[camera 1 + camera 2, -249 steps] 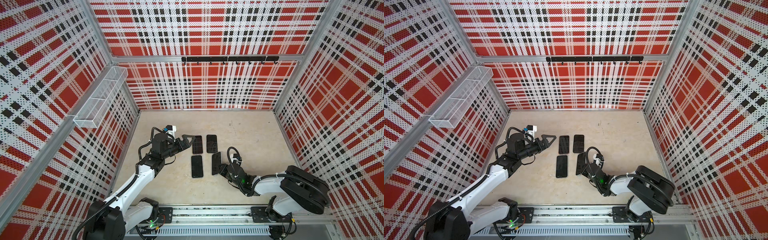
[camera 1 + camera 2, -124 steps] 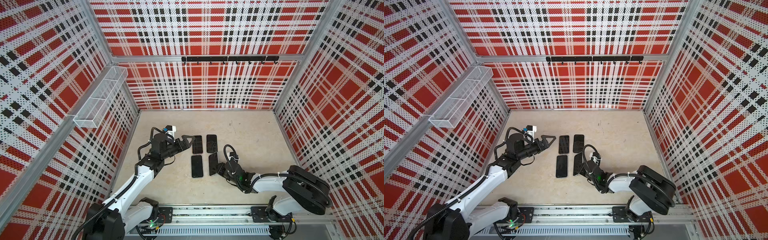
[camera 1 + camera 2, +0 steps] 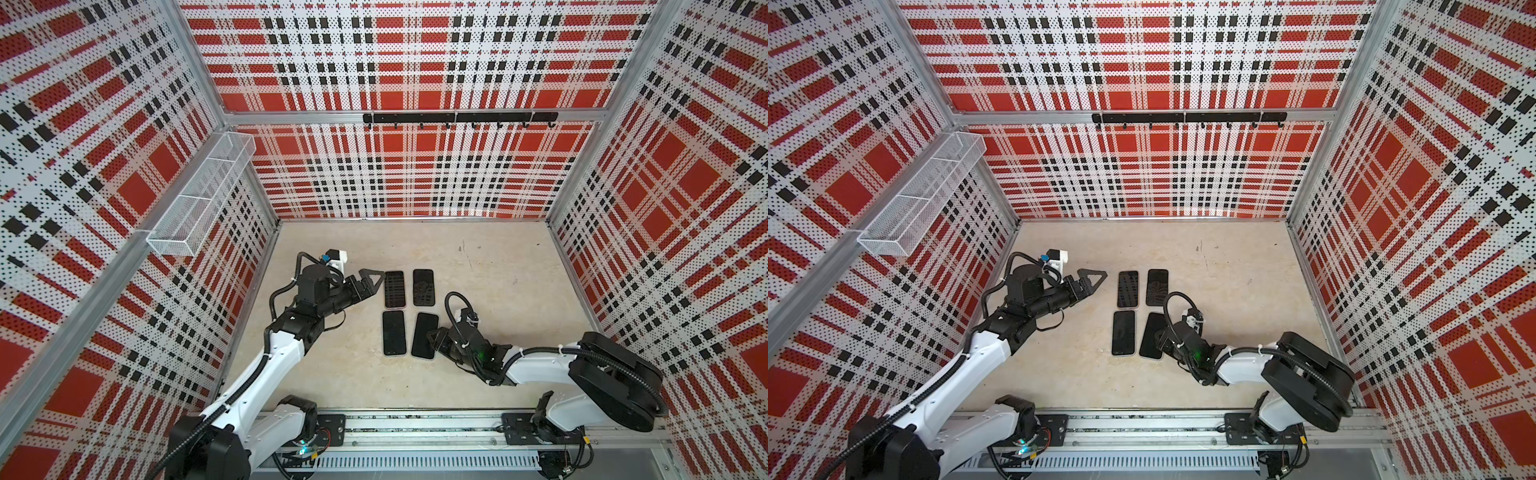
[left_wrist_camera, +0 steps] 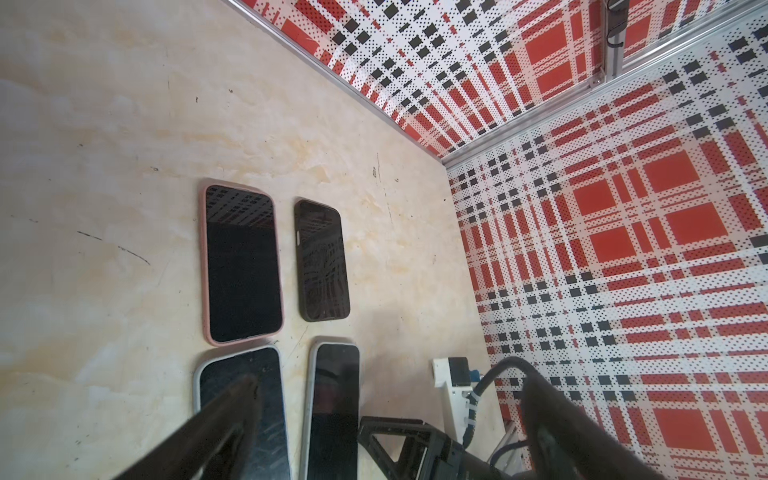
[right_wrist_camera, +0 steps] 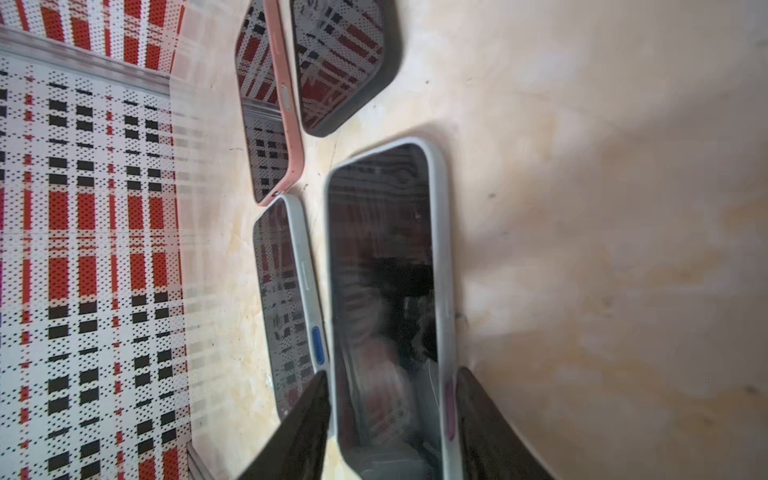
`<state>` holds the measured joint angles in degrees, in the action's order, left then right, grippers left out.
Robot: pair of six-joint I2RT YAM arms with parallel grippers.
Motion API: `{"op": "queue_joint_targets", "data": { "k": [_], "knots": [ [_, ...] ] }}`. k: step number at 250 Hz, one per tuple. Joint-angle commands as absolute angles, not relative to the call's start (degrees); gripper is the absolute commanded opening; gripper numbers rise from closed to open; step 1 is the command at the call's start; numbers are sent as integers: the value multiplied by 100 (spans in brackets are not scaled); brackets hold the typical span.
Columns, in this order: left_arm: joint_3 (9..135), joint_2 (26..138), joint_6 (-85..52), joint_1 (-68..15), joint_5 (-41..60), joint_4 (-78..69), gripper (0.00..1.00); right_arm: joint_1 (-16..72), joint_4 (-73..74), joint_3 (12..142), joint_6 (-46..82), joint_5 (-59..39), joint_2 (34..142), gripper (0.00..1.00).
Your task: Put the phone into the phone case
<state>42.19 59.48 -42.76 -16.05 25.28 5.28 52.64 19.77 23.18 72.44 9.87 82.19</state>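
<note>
right gripper [image 3: 433, 337] is low on the table [image 3: 498, 270], at the near end of the phone [image 3: 424, 336] that sits near-right in a two-by-two block of handsets. Its jaws stand apart. In the right wrist view the phone's near end shows between the two fingers [image 5: 307, 424], one along each long side. Can't tell if either finger touches the rim. The phone lies flat, screen up, inside the pale grey case [image 5: 441, 232], whose rim runs along every edge that shows. It is skewed slightly against the rest of the block, with its near end angled toward the white-cased phone [image 3: 394, 338], just beside it but not touching. The far row holds the pink-cased phone [image 3: 394, 289] on the left and the dark-cased phone [image 3: 423, 287] on the right, both flat and screen up, with narrow gaps to the near row. left gripper [image 3: 374, 282] is on the other side of the block, just left of the pink-cased phone's far end, with its jaws spread wide and nothing in them. It is well apart from the phone at the right gripper, with the pink-cased phone lying between them in both top views.
</note>
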Motion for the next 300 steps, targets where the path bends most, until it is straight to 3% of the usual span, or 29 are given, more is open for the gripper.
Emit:
{"op": "queue_joint_targets", "data": {
  "k": [1,31,70,95,122,161,188,224,300],
  "knots": [
    [4753,5796,-3708,-1539,1939,1410,100,5254,1386,2323,7123,1616,7507,56],
    [5422,5784,-3027,-1517,544,2750,99,5254,-359,2817,6276,2551,6382,64],
    [5876,5833,-2572,-1333,-1536,3503,100,4878,-2006,3661,4170,3780,5125,72],
    [5574,5840,-2251,-1027,-1885,3061,99,4266,-1730,3592,2622,4079,4413,74],
    [4643,5700,-2151,-659,-1571,1811,100,3519,-709,2941,1107,4283,3698,73],
    [2891,5482,-1429,-567,-1911,-835,100,2233,1316,1470,222,3915,3215,73],
    [2478,5850,-640,-558,-2346,-1747,99,1319,2114,879,338,3412,3639,74],
    [2214,6583,-430,-382,-1989,-2902,99,544,3608,554,567,2671,5001,77],
    [1795,8763,-216,-84,-890,-5940,99,398,7122,1117,-224,1442,8612,78]
  ]
}}
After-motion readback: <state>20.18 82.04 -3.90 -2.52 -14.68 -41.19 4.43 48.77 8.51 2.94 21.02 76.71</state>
